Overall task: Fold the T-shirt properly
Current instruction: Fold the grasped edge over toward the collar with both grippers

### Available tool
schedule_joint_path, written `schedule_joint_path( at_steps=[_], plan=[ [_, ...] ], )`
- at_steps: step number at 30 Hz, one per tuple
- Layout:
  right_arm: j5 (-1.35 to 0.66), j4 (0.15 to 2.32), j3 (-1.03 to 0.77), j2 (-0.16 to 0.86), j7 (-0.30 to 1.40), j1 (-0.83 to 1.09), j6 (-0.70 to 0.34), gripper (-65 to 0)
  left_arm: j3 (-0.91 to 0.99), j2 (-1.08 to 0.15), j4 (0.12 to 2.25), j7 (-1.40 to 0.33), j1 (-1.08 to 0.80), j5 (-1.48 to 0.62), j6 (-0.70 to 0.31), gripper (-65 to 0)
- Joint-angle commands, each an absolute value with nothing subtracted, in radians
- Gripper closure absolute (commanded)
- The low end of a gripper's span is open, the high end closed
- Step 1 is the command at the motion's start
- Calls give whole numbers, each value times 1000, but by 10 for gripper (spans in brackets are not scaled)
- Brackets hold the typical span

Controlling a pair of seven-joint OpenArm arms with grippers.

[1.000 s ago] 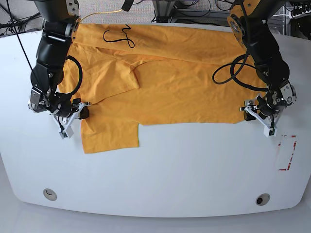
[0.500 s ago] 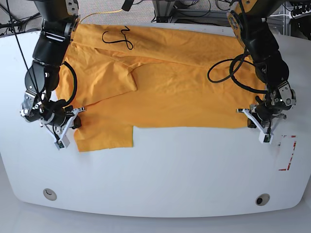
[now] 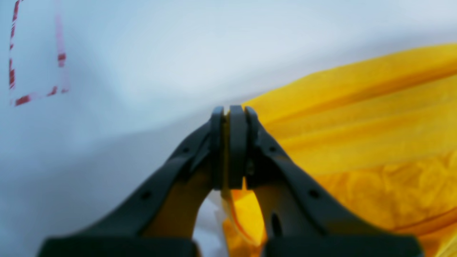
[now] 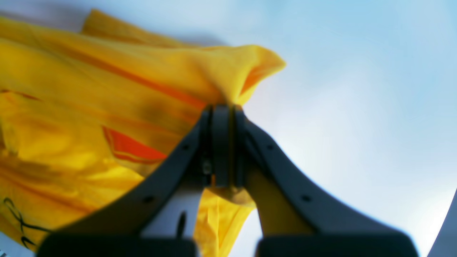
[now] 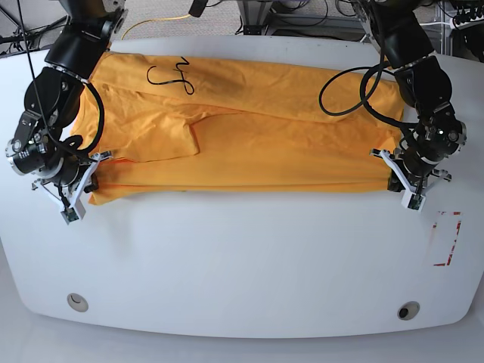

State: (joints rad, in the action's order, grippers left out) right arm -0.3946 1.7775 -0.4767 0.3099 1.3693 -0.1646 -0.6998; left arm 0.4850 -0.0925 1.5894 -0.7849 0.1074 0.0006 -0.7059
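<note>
**Both corners pinched; near edge lifted and drawn taut**

Left wrist view: I read the left claw as clamped on the T-shirt, a thin yellow edge showing between the closed pads. Red tape marks lie on the worktop beyond.

Right wrist view: the right claw is likewise closed on a bunched cloth corner, fabric trailing left with black lettering visible.

Base view: the T-shirt spans the worktop's far half. Compared with a second ago, the hanging sleeve panel is gone from the near edge, which now runs straight between both claws. I judge the lengthwise fold is under way.
</note>
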Motion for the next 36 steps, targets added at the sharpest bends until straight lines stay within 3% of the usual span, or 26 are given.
schedule_joint_path(
  at_steps=[1,13,22,26,32,34,36],
  plan=[
    [-377,1879,-501,329,1396,-117,-698,0,490,-108,1676,-768,76,-2,-698,0],
    [-407,2006,-549,277,1396,139,-698,0,484,-114,1793,-765,-71,4,-698,0],
    [-533,2005,-550,275,1396,288,-698,0,403,-223,1802,-769,-166,5,-698,0],
    [-521,2005,-550,275,1383,298,-698,-106,360,-259,1816,-771,-214,4,-698,-82],
    [-532,2008,-588,275,1385,298,-698,-377,360,-262,1817,-782,-242,5,-698,-354],
    [-533,2009,-618,277,1385,298,-698,-426,360,-262,1817,-822,-239,1,-698,-378],
    [-533,2009,-651,277,1385,292,-698,-430,361,-263,1833,-852,-222,-2,-698,-378]
  ],
)
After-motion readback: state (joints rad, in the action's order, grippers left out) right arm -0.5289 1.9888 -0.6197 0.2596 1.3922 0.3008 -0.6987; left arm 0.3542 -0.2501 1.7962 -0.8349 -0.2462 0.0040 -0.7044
